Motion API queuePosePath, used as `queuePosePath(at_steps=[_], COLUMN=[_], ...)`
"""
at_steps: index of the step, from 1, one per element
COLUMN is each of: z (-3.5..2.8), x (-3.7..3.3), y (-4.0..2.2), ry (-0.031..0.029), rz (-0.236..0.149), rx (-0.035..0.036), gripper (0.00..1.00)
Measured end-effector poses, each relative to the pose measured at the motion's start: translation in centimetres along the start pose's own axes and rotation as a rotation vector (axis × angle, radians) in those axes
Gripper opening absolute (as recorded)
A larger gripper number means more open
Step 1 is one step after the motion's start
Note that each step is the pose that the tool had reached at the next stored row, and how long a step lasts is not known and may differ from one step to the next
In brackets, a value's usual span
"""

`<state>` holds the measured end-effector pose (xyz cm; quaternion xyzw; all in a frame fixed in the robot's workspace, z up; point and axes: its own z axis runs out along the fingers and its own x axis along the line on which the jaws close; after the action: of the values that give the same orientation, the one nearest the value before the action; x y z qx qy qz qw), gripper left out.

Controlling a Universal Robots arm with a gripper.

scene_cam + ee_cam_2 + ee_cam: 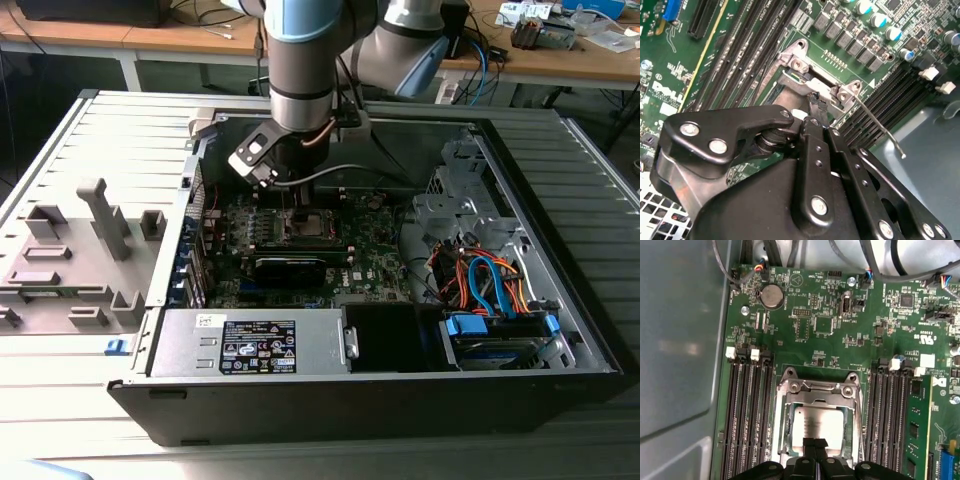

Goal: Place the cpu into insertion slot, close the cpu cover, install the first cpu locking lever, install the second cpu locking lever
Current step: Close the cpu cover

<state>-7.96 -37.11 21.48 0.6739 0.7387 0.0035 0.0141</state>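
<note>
First wrist view: one cpu [817, 421] framed by one cpu cover [786, 426]; end effector [815, 443] closed.

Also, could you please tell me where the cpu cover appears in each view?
Exterior view: cpu cover at mid-motherboard, beneath the arm.
First wrist view: cpu cover just beyond the gripper.
Second wrist view: cpu cover at the gripper's tip.
Shared landmark: black memory slots flanking it.

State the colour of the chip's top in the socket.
Plain silver-grey metal: the small flat square cpu shows best in the first wrist view.
</note>
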Motion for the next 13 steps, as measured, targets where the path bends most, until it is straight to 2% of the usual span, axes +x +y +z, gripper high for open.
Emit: queuePosePath(at_steps=[8, 13], z=[0.64, 0.75], x=[0.02, 0.02], y=[-0.23, -0.15], ry=[-0.0001, -0.001], rz=[0.0, 0.0], rx=[0.0001, 0.0001], gripper=[0.11, 0.11])
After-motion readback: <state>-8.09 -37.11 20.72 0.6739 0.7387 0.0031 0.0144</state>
